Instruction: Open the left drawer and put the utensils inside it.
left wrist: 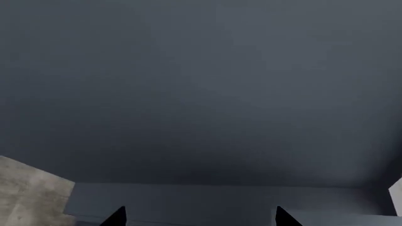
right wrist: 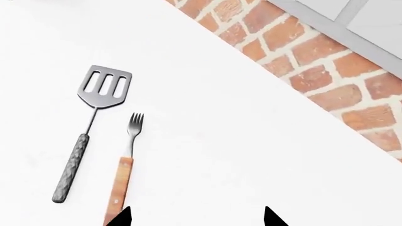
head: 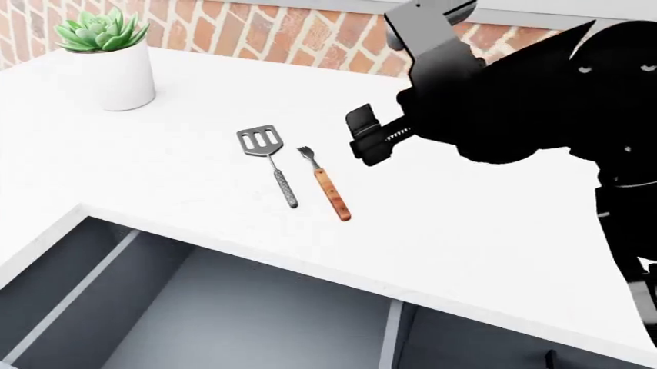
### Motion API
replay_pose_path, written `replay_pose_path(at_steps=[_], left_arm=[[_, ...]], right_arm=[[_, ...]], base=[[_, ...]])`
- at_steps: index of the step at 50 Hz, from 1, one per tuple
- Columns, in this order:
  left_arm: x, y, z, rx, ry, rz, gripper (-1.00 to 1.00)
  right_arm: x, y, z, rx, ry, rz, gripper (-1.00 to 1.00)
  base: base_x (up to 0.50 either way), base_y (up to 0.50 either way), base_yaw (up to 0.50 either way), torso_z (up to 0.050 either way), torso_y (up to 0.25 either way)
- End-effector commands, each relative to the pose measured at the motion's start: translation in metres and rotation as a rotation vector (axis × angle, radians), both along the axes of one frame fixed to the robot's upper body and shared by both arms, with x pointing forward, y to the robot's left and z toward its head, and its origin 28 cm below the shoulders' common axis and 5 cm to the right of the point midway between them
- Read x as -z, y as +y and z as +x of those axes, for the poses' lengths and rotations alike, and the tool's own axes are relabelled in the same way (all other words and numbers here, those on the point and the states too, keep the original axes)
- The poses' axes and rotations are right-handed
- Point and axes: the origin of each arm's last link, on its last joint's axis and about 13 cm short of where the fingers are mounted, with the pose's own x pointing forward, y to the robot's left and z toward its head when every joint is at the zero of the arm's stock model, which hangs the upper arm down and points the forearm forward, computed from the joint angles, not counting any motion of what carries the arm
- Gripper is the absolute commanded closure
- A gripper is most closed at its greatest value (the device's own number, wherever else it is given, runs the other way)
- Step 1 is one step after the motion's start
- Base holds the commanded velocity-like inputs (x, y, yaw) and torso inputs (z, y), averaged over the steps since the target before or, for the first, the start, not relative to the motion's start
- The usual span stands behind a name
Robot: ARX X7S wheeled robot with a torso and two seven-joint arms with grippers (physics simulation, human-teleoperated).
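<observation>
The left drawer (head: 205, 307) stands pulled out below the white desk (head: 493, 231), its grey interior holding nothing. The slotted spatula (head: 269, 159) and wooden-handled fork (head: 325, 183) lie side by side on the desk. The right gripper (head: 368, 140) hovers nearby, fingers spread; the left gripper (left wrist: 199, 217) likewise spread.

txt: none legible | labels/brands/nos/signs: none; all 3 views checked
</observation>
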Motion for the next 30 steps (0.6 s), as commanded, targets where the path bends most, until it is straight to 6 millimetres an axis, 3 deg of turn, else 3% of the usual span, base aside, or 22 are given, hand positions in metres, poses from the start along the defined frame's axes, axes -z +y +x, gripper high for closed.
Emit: replay_pose_path(at_steps=[1,12,20,30], left_arm=[[0.002,-0.001,0.002,0.007,0.028,-0.001,-1.00],[0.002,-0.002,0.003,0.002,0.033,-0.010,-1.00],[0.002,-0.001,0.004,-0.002,0.037,-0.009,-1.00],[0.003,-0.001,0.005,-0.004,0.041,-0.012,-1.00]], right_arm=[[0.000,0.014,0.021,0.008,0.062,0.095,-1.00],[0.016,0.025,0.039,0.080,0.143,0.193,-1.00],[0.043,0.029,0.034,0.111,0.180,0.206,-1.00],[0.052,0.038,0.034,0.098,0.194,0.249,-1.00]], base=[[0.00,0.00,0.00,0.000,0.000],[0.00,0.00,0.00,0.000,0.000],[0.00,0.00,0.00,0.000,0.000],[0.00,0.00,0.00,0.000,0.000]])
